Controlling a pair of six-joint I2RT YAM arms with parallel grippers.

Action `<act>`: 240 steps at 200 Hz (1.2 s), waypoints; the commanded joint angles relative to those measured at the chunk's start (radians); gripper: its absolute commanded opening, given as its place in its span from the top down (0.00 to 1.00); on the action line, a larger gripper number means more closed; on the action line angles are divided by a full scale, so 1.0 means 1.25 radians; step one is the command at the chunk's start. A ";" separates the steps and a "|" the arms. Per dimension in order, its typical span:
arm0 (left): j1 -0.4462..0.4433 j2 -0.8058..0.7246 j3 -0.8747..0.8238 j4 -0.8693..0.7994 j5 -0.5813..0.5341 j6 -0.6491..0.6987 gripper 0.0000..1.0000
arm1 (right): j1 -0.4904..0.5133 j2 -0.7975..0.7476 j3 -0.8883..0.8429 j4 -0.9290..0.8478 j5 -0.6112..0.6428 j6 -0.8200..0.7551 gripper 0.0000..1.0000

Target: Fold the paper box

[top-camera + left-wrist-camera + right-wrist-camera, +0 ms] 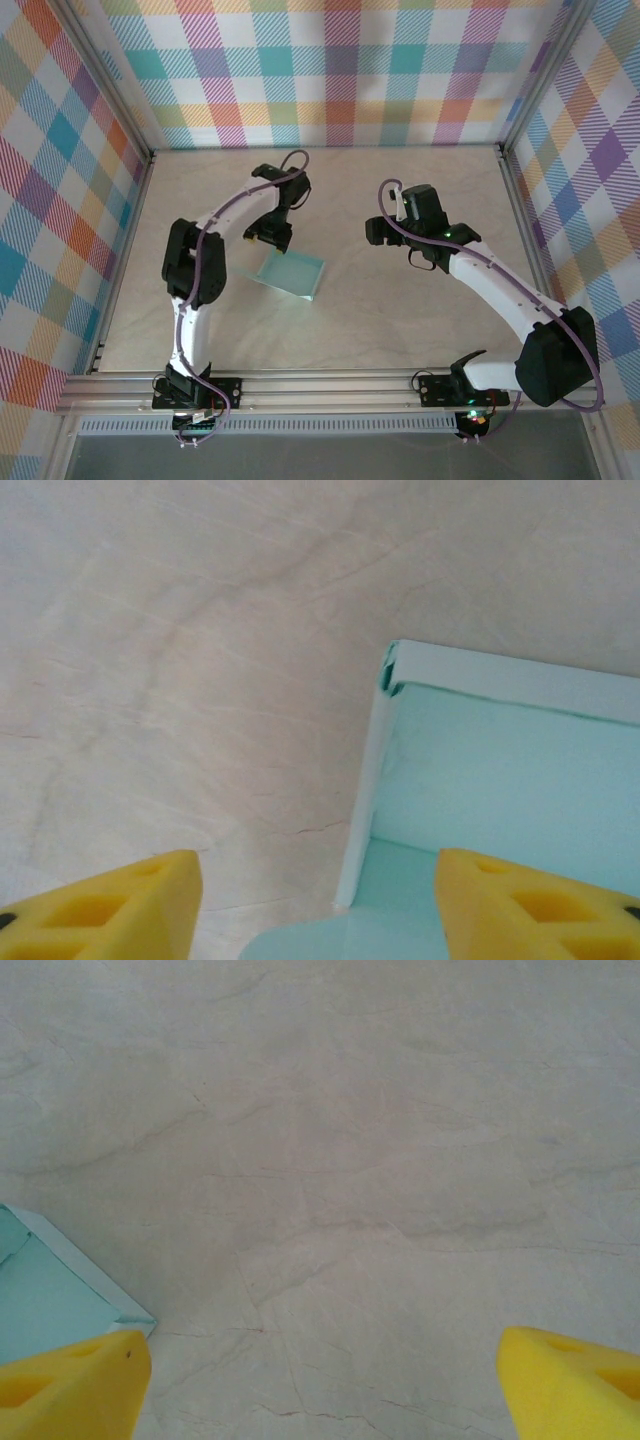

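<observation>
The paper box (pixel 292 273) is a pale mint shallow tray with raised walls, lying on the table left of centre. My left gripper (pixel 271 238) hangs over its far left corner. In the left wrist view one upright side wall of the paper box (pixel 365 780) stands between the yellow fingertips (pixel 110 910), clear of both, so my left gripper (pixel 320 920) is open. My right gripper (pixel 398 246) hovers to the right of the box. It is open over bare table (pixel 320 1390), and a corner of the paper box (pixel 45 1295) shows beside its left fingertip.
The beige marbled tabletop (pixel 400 310) is fenced by aluminium rails (pixel 330 380) and checked cloth walls (pixel 330 70). Both arm bases sit at the near edge.
</observation>
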 commanded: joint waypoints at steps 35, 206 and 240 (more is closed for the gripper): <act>0.020 -0.251 -0.112 0.078 -0.133 -0.084 0.14 | -0.007 0.000 -0.004 0.023 -0.051 -0.017 0.10; 0.244 -0.881 -0.607 0.166 -0.073 -0.221 0.00 | 0.185 0.519 0.391 -0.041 -0.174 -0.176 0.12; 0.245 -0.861 -0.616 0.187 -0.047 -0.200 0.00 | 0.212 0.649 0.522 -0.120 -0.205 -0.178 0.20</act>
